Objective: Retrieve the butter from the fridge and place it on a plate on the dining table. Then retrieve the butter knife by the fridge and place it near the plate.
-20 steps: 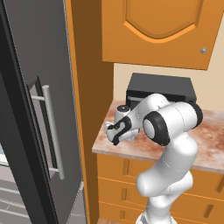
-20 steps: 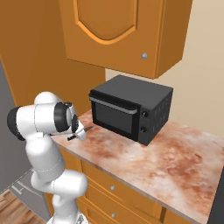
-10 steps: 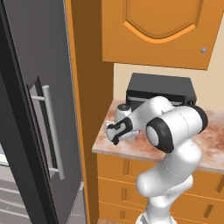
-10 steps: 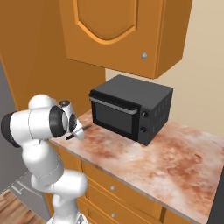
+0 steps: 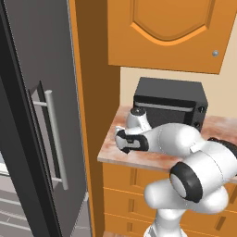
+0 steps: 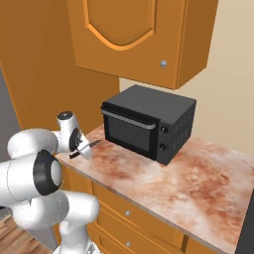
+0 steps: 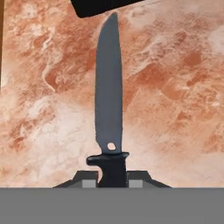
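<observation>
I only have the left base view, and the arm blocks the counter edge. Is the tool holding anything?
Observer: Yes. In the hand view the tool is shut on the handle of the butter knife.
Operator: Which way does the blade point?
Observer: In the right base view the butter knife sticks out from the hand toward the black toaster oven.
Operator: Is the knife resting on the counter?
Observer: The right base view shows it above the marbled counter, not lying on it.

Toaster oven sits on counter, right of fridge.
</observation>
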### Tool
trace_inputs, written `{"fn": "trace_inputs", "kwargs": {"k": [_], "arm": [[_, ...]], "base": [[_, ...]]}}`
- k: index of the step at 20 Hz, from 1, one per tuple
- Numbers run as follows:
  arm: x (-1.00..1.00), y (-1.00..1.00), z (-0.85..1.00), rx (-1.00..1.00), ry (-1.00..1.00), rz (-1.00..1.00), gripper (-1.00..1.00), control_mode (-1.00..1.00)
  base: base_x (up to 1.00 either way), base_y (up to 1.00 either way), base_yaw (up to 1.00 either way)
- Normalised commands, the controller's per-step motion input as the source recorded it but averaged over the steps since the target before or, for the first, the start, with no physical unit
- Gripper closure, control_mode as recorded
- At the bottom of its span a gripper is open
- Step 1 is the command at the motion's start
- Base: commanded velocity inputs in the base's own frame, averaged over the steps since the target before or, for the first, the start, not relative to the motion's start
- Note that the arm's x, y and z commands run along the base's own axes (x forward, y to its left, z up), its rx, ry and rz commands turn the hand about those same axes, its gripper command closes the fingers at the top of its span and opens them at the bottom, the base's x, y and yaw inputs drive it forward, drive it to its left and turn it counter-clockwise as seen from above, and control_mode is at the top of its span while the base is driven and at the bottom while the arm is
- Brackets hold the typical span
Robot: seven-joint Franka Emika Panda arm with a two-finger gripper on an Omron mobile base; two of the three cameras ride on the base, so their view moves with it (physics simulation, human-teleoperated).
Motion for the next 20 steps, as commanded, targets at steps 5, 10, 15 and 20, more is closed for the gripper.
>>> {"fn": "trace_inputs", "kwargs": {"k": [5, 10, 15, 20], "arm": [[-0.28, -0.49, 0.47, 0.00, 0.00, 0.04, 1.00, -1.00], [-0.32, -0.34, 0.60, 0.00, 0.00, 0.13, 1.00, -1.00], [-0.26, -0.15, 0.56, 0.00, 0.01, 0.25, 1.00, -1.00], [-0.24, -0.03, 0.29, -0.05, 0.06, 0.35, 1.00, -1.00]], "base": [[0.00, 0.00, 0.00], [0.00, 0.00, 0.00], [0.00, 0.00, 0.00], [0.00, 0.00, 0.00]]}}
